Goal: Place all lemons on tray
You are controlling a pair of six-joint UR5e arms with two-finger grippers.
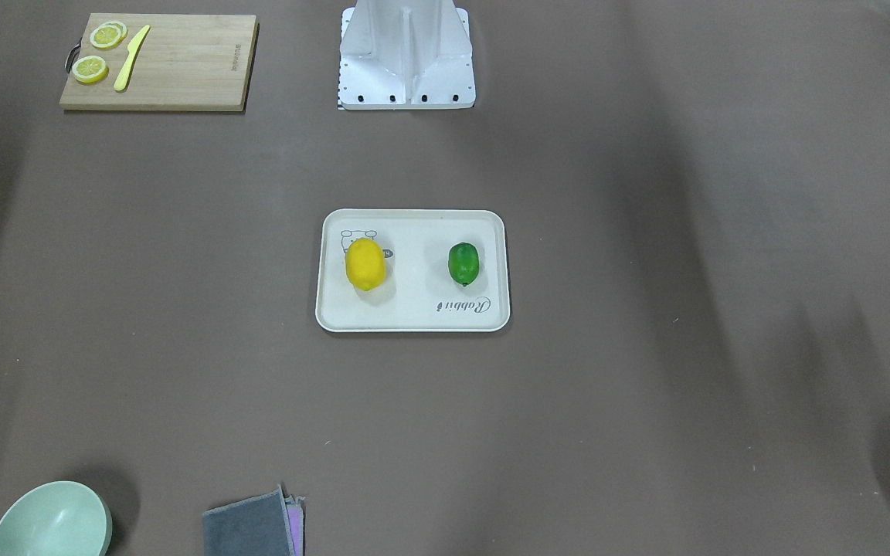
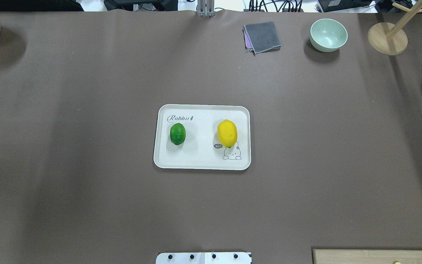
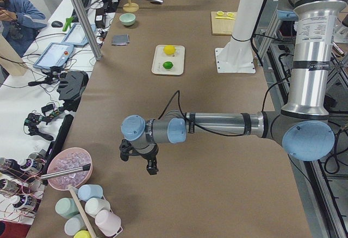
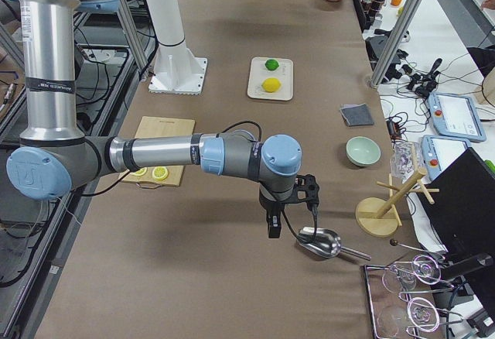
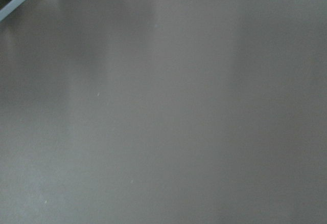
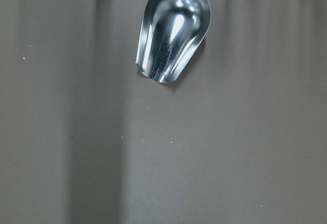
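Lemons: both lie on the tray [image 2: 202,161], in the middle of the table [image 2: 86,201]. The yellow lemon [image 2: 227,133] rests on the half toward the robot's right, one end over the cartoon drawing. The green lemon [image 2: 177,134] rests on the half toward the robot's left, near the "Rabbit" script. The two are well apart, and neither touches the rim.

No other whole lemon shows on the table. The slices [image 1: 90,69] on the board [image 1: 182,62] are not counted.

Status: placement is judged complete, with nothing left to move.

Left gripper [image 3: 138,163]: hangs over bare table at the robot's left end, well away from the tray. It is open.

Right gripper [image 4: 291,207]: hangs at the right end, just beside a metal scoop [image 6: 173,32]. It is likewise open.
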